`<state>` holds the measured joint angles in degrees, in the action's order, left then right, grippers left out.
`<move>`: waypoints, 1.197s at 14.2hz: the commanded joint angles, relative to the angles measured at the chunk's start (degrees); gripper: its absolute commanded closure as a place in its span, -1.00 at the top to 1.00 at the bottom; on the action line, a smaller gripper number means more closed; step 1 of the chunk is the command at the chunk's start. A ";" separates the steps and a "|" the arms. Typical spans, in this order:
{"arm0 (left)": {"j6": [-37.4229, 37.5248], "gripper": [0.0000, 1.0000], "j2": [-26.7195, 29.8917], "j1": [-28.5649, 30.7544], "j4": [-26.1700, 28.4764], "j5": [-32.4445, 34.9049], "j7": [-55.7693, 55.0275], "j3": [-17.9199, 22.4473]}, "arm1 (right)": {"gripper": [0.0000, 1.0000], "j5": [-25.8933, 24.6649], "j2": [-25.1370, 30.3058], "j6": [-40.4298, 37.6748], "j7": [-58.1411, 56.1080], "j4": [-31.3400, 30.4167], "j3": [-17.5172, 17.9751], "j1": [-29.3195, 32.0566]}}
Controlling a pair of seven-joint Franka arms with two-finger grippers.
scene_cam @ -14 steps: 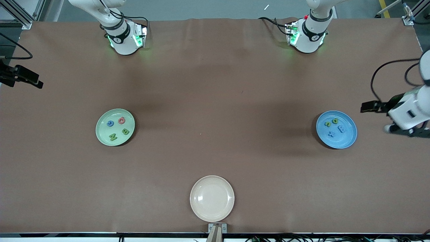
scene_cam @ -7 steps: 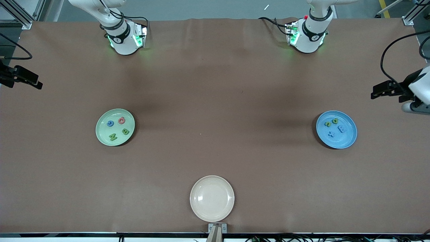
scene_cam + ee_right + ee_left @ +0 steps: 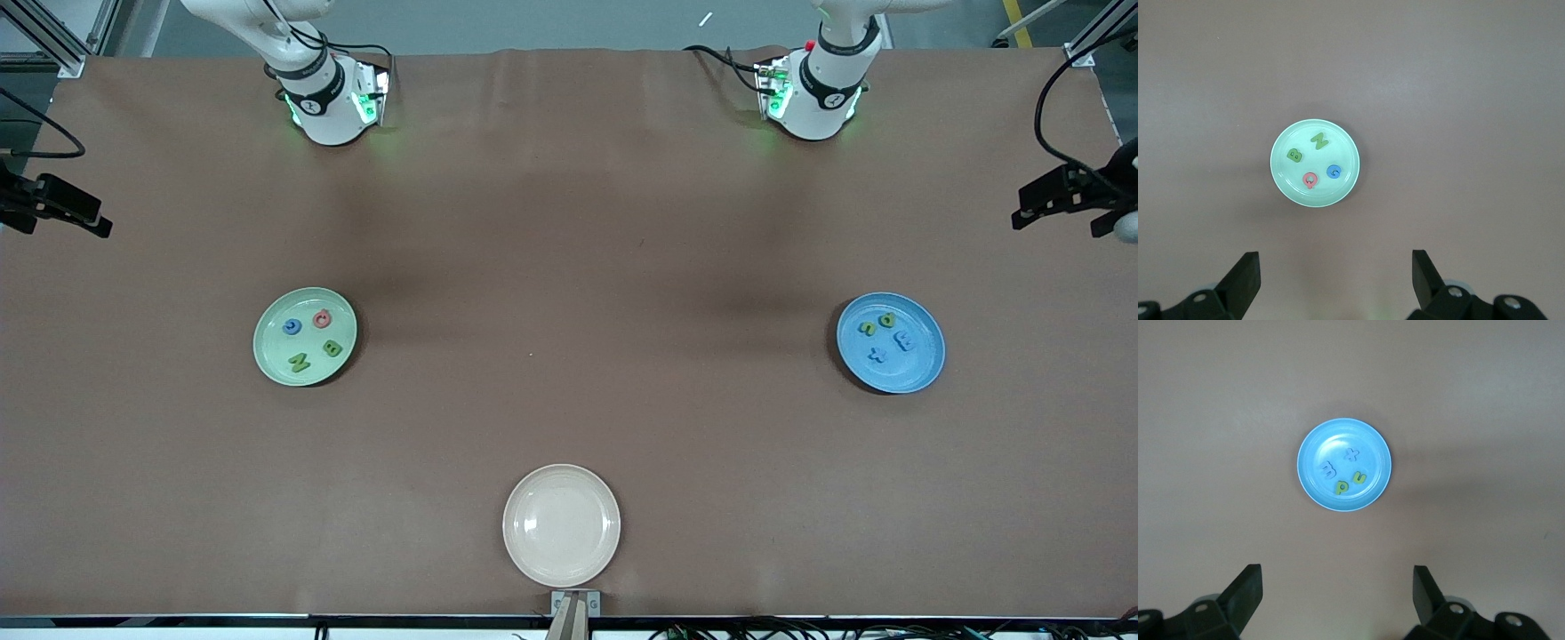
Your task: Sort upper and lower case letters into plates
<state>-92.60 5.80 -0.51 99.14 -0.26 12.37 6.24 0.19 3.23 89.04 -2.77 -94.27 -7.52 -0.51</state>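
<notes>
Brown paper is covering the whole tabletop (image 3: 569, 222), and three round plates are sitting on it. A pale mint green plate (image 3: 305, 336) is lying toward the right arm's end of the tabletop, holding four small chunky letters: a blue one (image 3: 292, 327), a pink one (image 3: 322, 318), a green B (image 3: 332, 348) and a green N (image 3: 299, 362). All four are looking like capitals, though the blue and pink shapes are too small to read with certainty. A bright blue plate (image 3: 891, 342) is lying toward the left arm's end, holding four more letters: two yellow-green ones (image 3: 877, 324) reading like a p and a u, and two blue ones (image 3: 892, 347) reading like an m and an x. A cream-beige plate (image 3: 561, 524) is sitting bare at the middle of the tabletop's edge nearest the front camera.

No letter is lying loose on the tabletop, so the sorting is appearing finished, with nothing left to move.

The left gripper (image 3: 1338, 597) is hanging high over the left arm's end of the tabletop, its fingers (image 3: 1248, 583) spread wide and holding nothing. The right gripper (image 3: 1335, 277) is hanging high over the right arm's end, its fingers (image 3: 1245, 270) likewise spread wide and holding nothing. The left arm is still rising; the right arm is waiting.
</notes>
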 commanded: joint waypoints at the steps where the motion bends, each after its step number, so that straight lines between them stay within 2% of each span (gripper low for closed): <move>1: -2.23 0.99 4.04 -1.85 3.17 -2.37 0.63 1.32 | 1.00 -0.10 1.95 0.70 -0.66 -2.06 0.31 0.59; 6: -4.07 0.99 2.47 -2.48 1.24 -2.20 0.11 2.11 | 1.00 -0.10 1.96 0.52 -0.66 -2.06 0.31 0.68; 10: -4.43 0.99 -4.90 -3.17 -7.53 -2.29 -0.68 1.85 | 1.00 -0.10 1.96 0.43 -0.75 -2.06 0.23 1.03; 12: -4.35 0.99 -8.07 -3.35 -10.27 -1.42 -1.56 0.62 | 1.00 -0.10 1.96 0.43 -0.75 -2.06 0.23 1.03; 17: -2.42 0.99 -7.91 -2.83 -9.84 -1.59 -1.83 0.18 | 1.00 -0.10 2.04 0.17 -1.72 -2.06 0.23 1.12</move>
<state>-97.38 -2.55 -3.64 90.65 -1.70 11.03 6.30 0.19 3.23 88.96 -3.56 -94.32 -7.89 -0.38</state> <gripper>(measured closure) 0.004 0.000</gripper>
